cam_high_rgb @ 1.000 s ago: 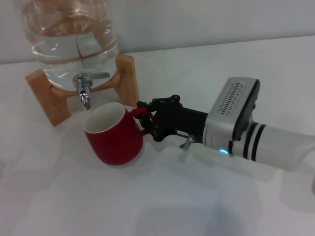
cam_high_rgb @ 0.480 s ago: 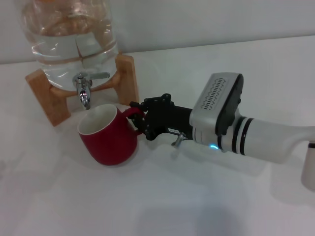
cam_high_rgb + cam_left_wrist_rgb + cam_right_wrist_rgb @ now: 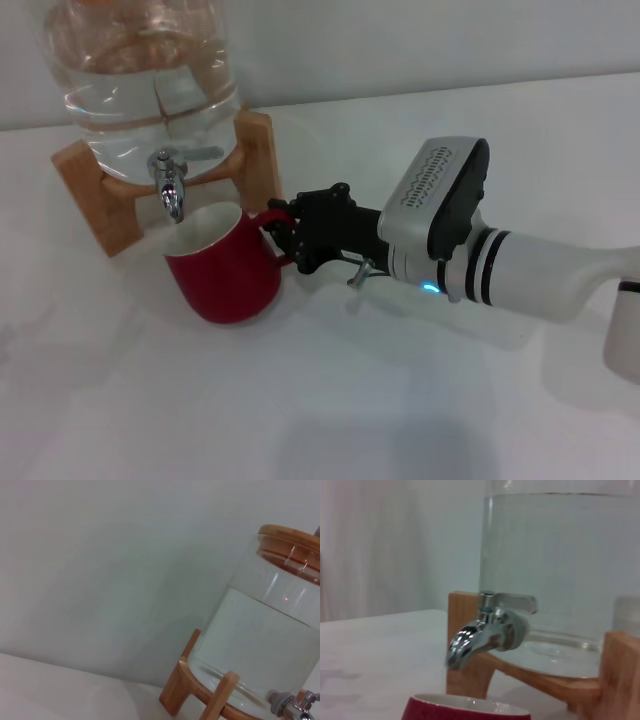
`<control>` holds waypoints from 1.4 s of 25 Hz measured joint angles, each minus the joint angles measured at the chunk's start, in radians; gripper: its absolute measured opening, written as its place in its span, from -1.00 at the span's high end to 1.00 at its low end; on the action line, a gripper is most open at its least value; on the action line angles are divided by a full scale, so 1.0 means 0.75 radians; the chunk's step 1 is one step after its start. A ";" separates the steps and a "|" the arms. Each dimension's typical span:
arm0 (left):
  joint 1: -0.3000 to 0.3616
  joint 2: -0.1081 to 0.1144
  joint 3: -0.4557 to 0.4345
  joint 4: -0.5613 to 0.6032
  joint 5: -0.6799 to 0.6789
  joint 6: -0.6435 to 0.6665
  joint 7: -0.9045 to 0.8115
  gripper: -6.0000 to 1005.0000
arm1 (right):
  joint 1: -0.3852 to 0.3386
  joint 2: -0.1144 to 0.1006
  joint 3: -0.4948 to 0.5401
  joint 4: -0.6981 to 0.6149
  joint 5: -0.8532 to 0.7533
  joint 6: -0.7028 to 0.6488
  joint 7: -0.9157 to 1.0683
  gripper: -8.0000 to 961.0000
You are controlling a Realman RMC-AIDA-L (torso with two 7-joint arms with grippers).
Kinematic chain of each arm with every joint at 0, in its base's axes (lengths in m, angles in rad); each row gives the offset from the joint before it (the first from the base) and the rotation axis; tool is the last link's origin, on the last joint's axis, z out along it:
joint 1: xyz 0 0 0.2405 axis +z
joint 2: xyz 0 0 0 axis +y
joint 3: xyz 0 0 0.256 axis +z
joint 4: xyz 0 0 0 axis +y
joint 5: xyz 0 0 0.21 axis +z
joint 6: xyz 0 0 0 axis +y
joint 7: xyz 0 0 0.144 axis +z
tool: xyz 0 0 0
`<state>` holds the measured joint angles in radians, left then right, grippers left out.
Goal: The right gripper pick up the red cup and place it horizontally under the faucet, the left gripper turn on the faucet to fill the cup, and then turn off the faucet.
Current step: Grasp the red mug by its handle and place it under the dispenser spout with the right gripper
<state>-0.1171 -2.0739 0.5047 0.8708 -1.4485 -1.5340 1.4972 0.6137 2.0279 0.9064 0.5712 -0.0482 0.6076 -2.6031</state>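
The red cup [image 3: 222, 268] stands upright on the white table with its white inside showing, its rim just below the spout of the chrome faucet [image 3: 170, 180]. My right gripper [image 3: 285, 236] is shut on the cup's red loop handle, reaching in from the right. In the right wrist view the faucet [image 3: 482, 632] hangs close above the red cup's rim [image 3: 465, 711]. The faucet is fitted to a clear water jar [image 3: 150, 75] on a wooden stand [image 3: 258, 160]. The left gripper is out of view; its wrist camera looks at the water jar [image 3: 267, 645] from the side.
The wooden stand's legs [image 3: 85, 195] flank the faucet on both sides. A white wall rises behind the jar. White tabletop [image 3: 300, 400] stretches in front of the cup and arm. A pale object [image 3: 625, 335] sits at the far right edge.
My right gripper has carried the cup left and toward the jar, bringing its rim under the faucet's spout. The cup now sits more upright.
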 joint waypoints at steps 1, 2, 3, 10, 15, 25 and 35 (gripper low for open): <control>0.000 0.000 0.000 0.000 0.000 0.000 0.000 -0.76 | 0.003 0.000 0.000 -0.004 0.010 0.000 -0.003 0.68; 0.000 0.000 0.000 0.000 0.000 0.000 0.000 -0.76 | 0.007 0.000 -0.002 -0.011 0.021 0.000 -0.006 0.69; 0.000 0.000 0.000 0.000 0.000 0.000 0.000 -0.76 | 0.010 0.000 -0.004 -0.016 0.026 0.000 -0.007 0.69; 0.005 -0.002 0.000 -0.001 0.000 0.000 0.000 -0.76 | 0.020 0.000 -0.020 -0.019 0.028 0.000 -0.008 0.69; 0.007 -0.002 0.000 -0.001 0.000 0.000 0.000 -0.76 | 0.026 0.000 -0.042 -0.013 0.028 0.002 -0.008 0.69; 0.006 -0.002 0.000 -0.001 0.001 0.000 -0.001 -0.76 | 0.030 0.000 -0.049 -0.007 0.027 0.000 -0.005 0.69; 0.001 -0.002 0.000 -0.002 -0.003 0.000 -0.002 -0.76 | 0.047 0.000 -0.068 -0.013 0.027 -0.004 0.001 0.69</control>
<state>-0.1166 -2.0754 0.5047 0.8690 -1.4506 -1.5340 1.4958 0.6487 2.0279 0.8556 0.5614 -0.0276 0.6045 -2.6024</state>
